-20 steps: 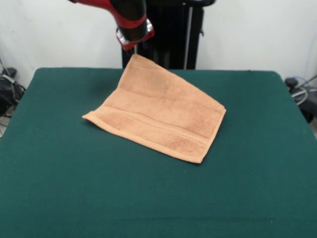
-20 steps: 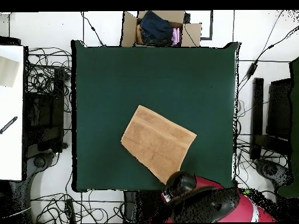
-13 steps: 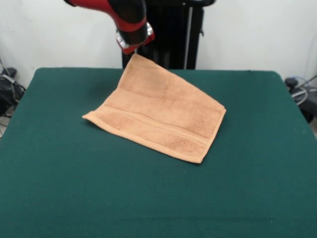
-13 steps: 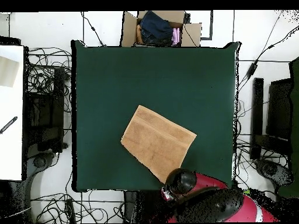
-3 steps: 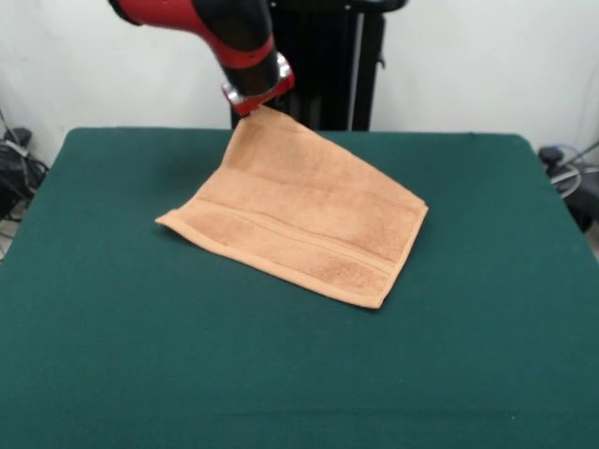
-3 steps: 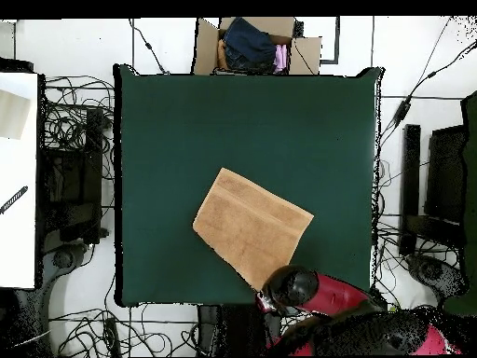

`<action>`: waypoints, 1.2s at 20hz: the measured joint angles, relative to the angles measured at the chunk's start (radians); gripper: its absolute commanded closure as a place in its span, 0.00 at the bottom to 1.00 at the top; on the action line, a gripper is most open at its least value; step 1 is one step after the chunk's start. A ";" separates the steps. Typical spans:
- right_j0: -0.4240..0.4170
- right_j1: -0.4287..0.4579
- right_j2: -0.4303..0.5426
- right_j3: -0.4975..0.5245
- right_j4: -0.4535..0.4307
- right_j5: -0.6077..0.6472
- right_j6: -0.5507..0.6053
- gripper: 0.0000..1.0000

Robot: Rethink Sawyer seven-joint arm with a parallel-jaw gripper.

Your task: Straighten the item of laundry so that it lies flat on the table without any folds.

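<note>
A: So where's the towel (image 5: 299,220) sitting? Anything crowding it?

B: It's on the green table (image 5: 140,365), spread in one tilted piece. Its far corner rises up to the gripper (image 5: 255,101). Nothing else is on the felt. Off the table there's a cardboard box (image 6: 256,45) with dark clothes in it, plus cables (image 6: 74,112) all over the floor.

A: Is the claw open or pinching the corner?

B: Can't tell. From the front the red-and-black arm (image 5: 211,23) blocks it, and from overhead the arm covers that corner. Only the overhead view shows the box.
</note>
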 measured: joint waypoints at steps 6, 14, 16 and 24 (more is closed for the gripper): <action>-0.026 0.000 0.034 0.000 0.000 -0.014 0.000 0.00; -0.079 0.001 0.079 0.003 -0.003 -0.037 0.000 0.00; -0.093 0.002 0.090 0.006 -0.006 -0.046 0.000 0.00; -0.146 0.008 0.129 0.021 -0.038 -0.087 0.000 0.00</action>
